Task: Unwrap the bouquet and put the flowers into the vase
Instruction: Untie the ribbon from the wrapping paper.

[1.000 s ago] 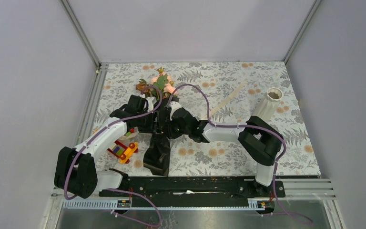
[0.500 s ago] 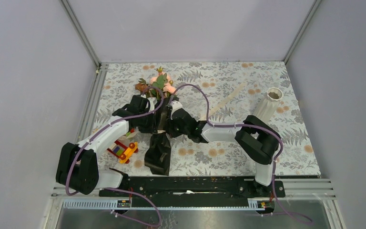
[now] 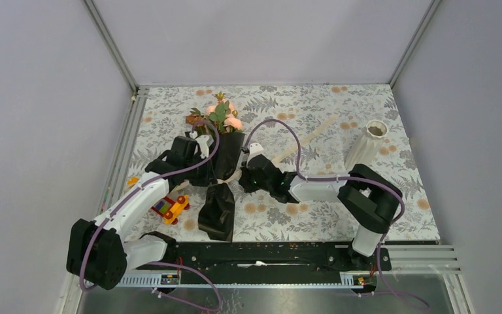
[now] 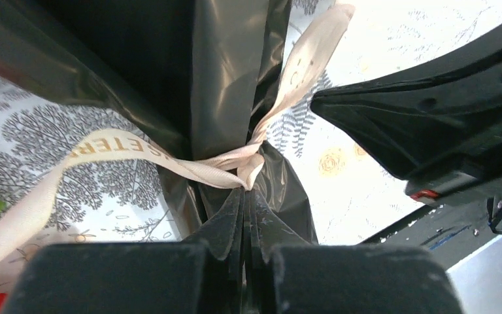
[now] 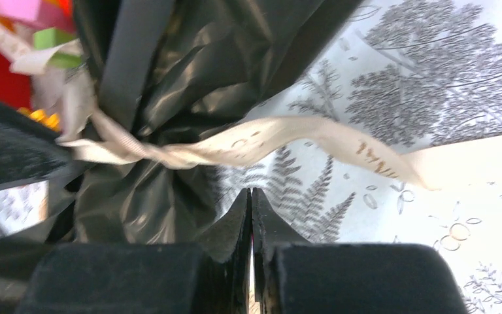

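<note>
Fern-printed cloth (image 3: 340, 216) covers the table, with plain lilac-grey walls around it. Left of the middle lies the bouquet (image 3: 217, 206), a cone of glossy black wrapping. Its peach-pink roses (image 3: 225, 119) and green leaves show at the far end. A cream ribbon (image 5: 268, 140) is knotted round the bouquet's waist, and one long tail trails away over the cloth on the bouquet's right.

The left claw (image 4: 245, 196) comes in from the bouquet's left. It is clenched tight, its tips pressed right against the knot; I cannot tell whether any ribbon is pinched. The right claw (image 5: 251, 196) sits on the bouquet's right, also clenched, with its tips just under the ribbon tail and nothing visible between them.

The white ribbed vase (image 3: 366, 145) stands well to the right of the bouquet. A toy-block car (image 3: 168, 207) rests just left of the bouquet's near end.
</note>
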Tool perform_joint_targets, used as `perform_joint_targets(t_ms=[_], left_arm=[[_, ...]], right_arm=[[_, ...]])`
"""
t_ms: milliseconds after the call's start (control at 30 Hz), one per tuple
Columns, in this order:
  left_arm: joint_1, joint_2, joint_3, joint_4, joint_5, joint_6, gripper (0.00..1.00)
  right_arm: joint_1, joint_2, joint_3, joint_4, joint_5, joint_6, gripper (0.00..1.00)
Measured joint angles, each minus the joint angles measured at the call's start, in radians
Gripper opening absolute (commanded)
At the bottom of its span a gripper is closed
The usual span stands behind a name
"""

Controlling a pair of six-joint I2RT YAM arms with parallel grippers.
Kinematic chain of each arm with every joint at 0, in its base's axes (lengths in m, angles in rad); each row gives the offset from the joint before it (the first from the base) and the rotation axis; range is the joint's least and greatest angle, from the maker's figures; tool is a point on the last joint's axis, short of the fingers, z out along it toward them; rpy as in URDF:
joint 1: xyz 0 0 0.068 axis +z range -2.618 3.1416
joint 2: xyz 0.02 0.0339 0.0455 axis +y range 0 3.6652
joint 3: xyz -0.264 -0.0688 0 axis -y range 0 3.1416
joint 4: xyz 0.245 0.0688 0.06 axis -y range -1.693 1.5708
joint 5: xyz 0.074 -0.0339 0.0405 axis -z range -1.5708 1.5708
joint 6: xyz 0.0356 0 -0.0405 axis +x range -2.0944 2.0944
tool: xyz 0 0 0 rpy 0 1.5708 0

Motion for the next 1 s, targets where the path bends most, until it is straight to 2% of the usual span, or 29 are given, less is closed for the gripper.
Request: perform_joint_targets(t_ms=[100, 233, 533, 1000], left_arm=[[0.0, -0.016, -0.04, 0.0, 0.014, -0.017, 0.0], [0.0, -0.029, -0.09, -0.005, 0.026, -0.062, 0.0], [0.0, -0.105, -0.169, 0.0, 0.027, -0.161, 0.0], [0.0, -0.153, -0.217, 0.053, 0.002, -0.261, 0.0]], right_arm=[[-0.001, -0.039, -0.024, 0.013, -0.068, -0.012, 0.25], [-0.001, -0.07, -0.023, 0.048, -0.18, -0.04, 0.34], [-0.011, -0.013, 0.103, 0.043, -0.328, -0.099, 0.39], [-0.013, 0.101, 0.158, 0.043, -0.444, -0.148, 0.41]])
